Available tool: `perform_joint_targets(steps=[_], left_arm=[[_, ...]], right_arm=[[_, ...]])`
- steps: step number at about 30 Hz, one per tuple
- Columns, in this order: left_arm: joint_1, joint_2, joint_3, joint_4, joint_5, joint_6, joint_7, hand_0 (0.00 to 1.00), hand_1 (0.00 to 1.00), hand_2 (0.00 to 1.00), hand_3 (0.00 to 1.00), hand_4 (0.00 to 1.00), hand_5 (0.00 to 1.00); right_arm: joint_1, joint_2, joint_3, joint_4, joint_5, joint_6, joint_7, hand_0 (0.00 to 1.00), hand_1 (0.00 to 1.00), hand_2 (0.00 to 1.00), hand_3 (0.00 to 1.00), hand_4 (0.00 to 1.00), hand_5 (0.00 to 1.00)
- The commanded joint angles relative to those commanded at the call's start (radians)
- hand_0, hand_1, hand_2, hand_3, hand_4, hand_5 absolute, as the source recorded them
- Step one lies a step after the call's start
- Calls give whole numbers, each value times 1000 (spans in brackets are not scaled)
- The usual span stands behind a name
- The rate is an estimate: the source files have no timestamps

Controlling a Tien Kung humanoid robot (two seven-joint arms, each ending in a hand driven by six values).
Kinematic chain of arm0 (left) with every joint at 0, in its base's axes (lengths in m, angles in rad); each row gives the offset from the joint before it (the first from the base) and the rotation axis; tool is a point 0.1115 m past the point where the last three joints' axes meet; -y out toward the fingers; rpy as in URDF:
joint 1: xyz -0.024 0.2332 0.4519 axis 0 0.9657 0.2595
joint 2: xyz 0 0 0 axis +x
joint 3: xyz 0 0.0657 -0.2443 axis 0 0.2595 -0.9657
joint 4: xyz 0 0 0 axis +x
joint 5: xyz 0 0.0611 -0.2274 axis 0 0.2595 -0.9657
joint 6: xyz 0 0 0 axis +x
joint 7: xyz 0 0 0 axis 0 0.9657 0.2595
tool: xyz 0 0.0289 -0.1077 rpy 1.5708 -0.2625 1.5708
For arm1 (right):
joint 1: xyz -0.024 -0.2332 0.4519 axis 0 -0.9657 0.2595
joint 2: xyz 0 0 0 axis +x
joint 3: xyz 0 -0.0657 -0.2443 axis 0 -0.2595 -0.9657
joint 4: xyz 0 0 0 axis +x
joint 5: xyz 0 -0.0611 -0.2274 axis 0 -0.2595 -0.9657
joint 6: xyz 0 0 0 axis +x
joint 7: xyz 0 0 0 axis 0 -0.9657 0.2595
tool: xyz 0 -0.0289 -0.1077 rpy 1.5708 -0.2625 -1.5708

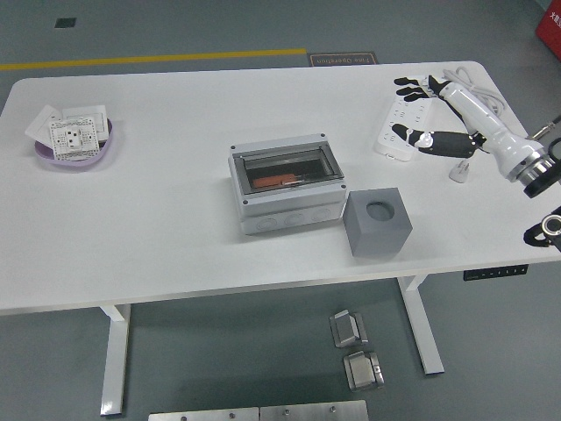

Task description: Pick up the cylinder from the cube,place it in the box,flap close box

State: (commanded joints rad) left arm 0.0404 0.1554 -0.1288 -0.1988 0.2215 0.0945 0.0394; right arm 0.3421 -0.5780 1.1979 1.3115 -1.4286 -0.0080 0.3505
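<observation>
The grey box [285,189] stands at the table's middle with its clear flap down. Through the flap I see the orange cylinder [273,181] lying inside. Right of the box stands the grey cube [378,223], its round top hole empty. My right hand [412,110] hovers at the far right, over the white power strip [401,123], fingers spread and holding nothing. It is well away from box and cube. My left arm does not show.
A purple bowl [74,151] with white socket plates sits at the far left. A white cable [469,81] coils at the back right corner. Metal parts lie on the floor below the table.
</observation>
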Motion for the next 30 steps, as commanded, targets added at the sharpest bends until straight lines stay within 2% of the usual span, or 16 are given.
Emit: perform_joint_targets(steps=[4, 8, 14, 16, 20, 21, 26, 27, 30], left_arm=[[7, -2, -4, 3, 0, 0, 1, 707, 694, 608, 648, 615, 251], [11, -1, -5, 4, 1, -1, 1, 707, 694, 609, 648, 615, 250], [15, -3, -8, 4, 2, -1, 3, 707, 694, 609, 648, 615, 250], [18, -3, -7, 4, 2, -2, 3, 707, 694, 609, 649, 616, 249], [20, -3, -16, 4, 11, -1, 4, 707, 694, 609, 649, 616, 249], [20, -3, -20, 3, 14, -1, 4, 707, 694, 609, 649, 616, 252], [16, -5, -48, 2, 39, 1, 4, 707, 694, 609, 649, 616, 252], [15, -5, -54, 1, 44, 1, 4, 707, 694, 610, 650, 617, 254], [9, -7, -71, 2, 57, 3, 5, 707, 694, 610, 650, 617, 254]], right_arm=[[-91, 22, 100, -22, 122, 1, 38, 843, 749, 774, 845, 747, 420], [-149, 27, 178, -36, 265, 35, 42, 840, 751, 780, 849, 754, 425], [-172, 38, 240, -28, 462, 129, -22, 840, 751, 780, 849, 754, 425], [-172, 38, 253, -16, 505, 153, -50, 851, 769, 807, 875, 775, 442], [-167, 38, 259, 10, 504, 176, -84, 851, 769, 807, 875, 775, 442], [-165, 37, 257, 15, 500, 178, -89, 968, 980, 998, 998, 931, 492], [-152, 41, 231, 24, 489, 170, -101, 968, 980, 998, 998, 931, 492], [-152, 42, 227, 24, 489, 166, -103, 998, 998, 998, 998, 940, 447], [-158, 44, 217, 25, 479, 148, -98, 998, 998, 998, 998, 940, 447]])
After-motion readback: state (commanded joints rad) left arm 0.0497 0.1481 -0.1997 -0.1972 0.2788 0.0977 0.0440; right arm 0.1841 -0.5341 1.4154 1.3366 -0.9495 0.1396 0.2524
